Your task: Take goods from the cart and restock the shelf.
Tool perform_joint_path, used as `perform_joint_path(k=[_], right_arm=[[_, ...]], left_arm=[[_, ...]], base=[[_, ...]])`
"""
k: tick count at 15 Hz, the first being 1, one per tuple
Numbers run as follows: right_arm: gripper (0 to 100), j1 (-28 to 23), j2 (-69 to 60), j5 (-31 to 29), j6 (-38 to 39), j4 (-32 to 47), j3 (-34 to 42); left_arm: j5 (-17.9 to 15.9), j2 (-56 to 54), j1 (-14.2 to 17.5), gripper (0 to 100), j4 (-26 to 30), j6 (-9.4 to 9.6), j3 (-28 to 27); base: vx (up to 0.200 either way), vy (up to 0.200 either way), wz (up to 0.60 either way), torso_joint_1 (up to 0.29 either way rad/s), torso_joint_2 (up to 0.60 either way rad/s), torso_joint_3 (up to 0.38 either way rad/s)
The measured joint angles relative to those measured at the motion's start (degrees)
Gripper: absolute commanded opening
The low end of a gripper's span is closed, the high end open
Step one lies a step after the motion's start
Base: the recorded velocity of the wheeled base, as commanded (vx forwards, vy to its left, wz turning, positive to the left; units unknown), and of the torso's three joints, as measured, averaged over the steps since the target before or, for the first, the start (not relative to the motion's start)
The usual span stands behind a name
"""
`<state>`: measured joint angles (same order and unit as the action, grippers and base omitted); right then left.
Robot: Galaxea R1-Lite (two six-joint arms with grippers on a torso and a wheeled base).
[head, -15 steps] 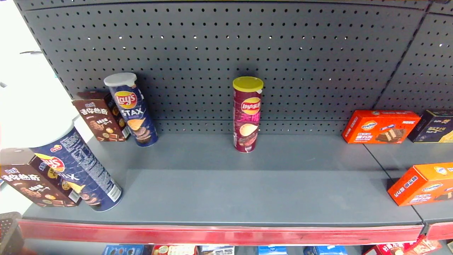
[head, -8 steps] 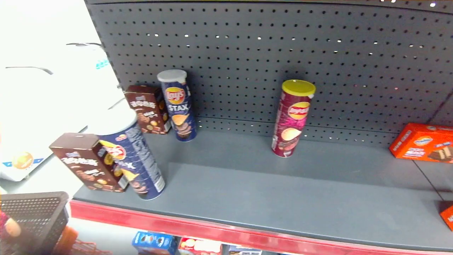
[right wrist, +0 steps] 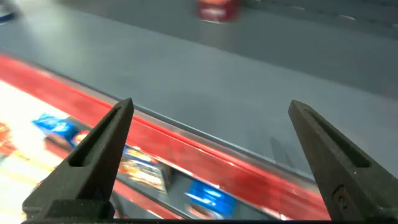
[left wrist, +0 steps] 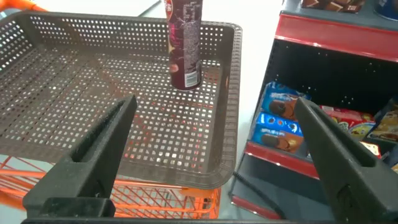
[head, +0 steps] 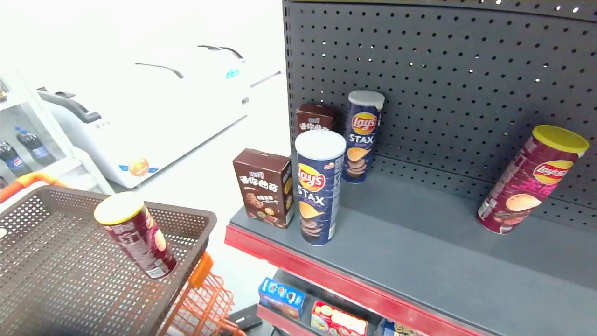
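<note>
One maroon can upright in cart basket, left claw spread

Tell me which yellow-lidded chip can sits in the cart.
The maroon can standing in the brown basket, on the left. The other yellow-lidded can stands on the grey shelf by the pegboard.
</note>
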<state>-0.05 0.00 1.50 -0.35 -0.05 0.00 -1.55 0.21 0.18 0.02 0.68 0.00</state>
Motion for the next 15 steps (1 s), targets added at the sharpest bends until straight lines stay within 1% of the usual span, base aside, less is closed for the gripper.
perform_joint_path(k=[8, 10, 12, 14, 15], right_arm=[[100, 0.0, 0.0, 0.0, 0.0, 0.0, 0.0], [100, 0.0, 0.0, 0.0, 0.0, 0.0, 0.0], [100, 0.0, 0.0, 0.0, 0.0, 0.0, 0.0], [100, 0.0, 0.0, 0.0, 0.0, 0.0, 0.0], [100, 0.0, 0.0, 0.0, 0.0, 0.0, 0.0]], left_arm=[[-0.1, 0.0, 0.0, 100, 0.0, 0.24, 0.0], [0.4, 0.0, 0.1, 100, 0.0, 0.0, 0.0], [3.1, 0.3, 0.1, 100, 0.4, 0.05, -0.7], [5.9, 3.2, 0.0, 100, 1.1, 0.33, -4.0], [8.9, 6.4, -0.6, 100, 1.3, 0.57, -6.5]], base=[[0.0, 0.0, 0.0, 0.0, 0.0, 0.0], [0.0, 0.0, 0.0, 0.0, 0.0, 0.0], [0.0, 0.0, 0.0, 0.0, 0.0, 0.0], [0.0, 0.0, 0.0, 0.0, 0.0, 0.0], [0.0, 0.0, 0.0, 0.0, 0.0, 0.0]])
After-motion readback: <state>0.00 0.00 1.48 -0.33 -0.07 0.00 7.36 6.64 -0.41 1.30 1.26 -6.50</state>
